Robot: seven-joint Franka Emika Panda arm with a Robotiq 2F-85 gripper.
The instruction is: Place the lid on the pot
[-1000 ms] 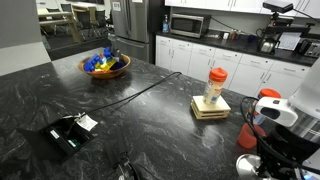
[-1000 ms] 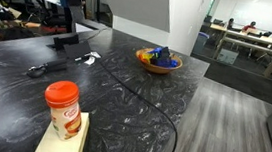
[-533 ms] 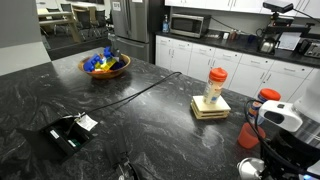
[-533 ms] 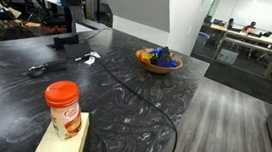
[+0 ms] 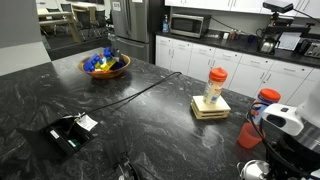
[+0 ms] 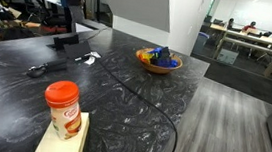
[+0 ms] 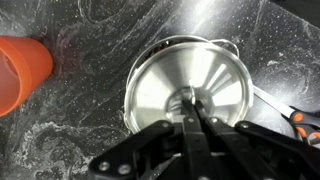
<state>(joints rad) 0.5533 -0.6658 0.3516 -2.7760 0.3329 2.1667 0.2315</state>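
Observation:
In the wrist view the shiny round lid [image 7: 160, 88] fills the middle. My gripper [image 7: 190, 103] is shut on the lid's small central knob. The pot's silver rim [image 7: 222, 46] shows just beyond the lid's upper left edge, so the lid sits over the pot, slightly offset; I cannot tell whether it rests on it. In an exterior view the lid and pot [image 5: 253, 170] show as one shiny shape at the bottom right, below the arm [image 5: 290, 140]. The fingers are right at the bottom edge there.
A red cup [image 7: 20, 72] stands left of the pot, also seen in an exterior view [image 5: 247, 133]. Orange-handled scissors [image 7: 301, 117] lie to the right. A creamer bottle on a wooden block [image 5: 213, 95], a bowl of colourful items [image 5: 104, 64] and a cable [image 5: 140, 92] are on the counter.
The arm has drifted a little to the right and down with the lid. Nothing else has moved.

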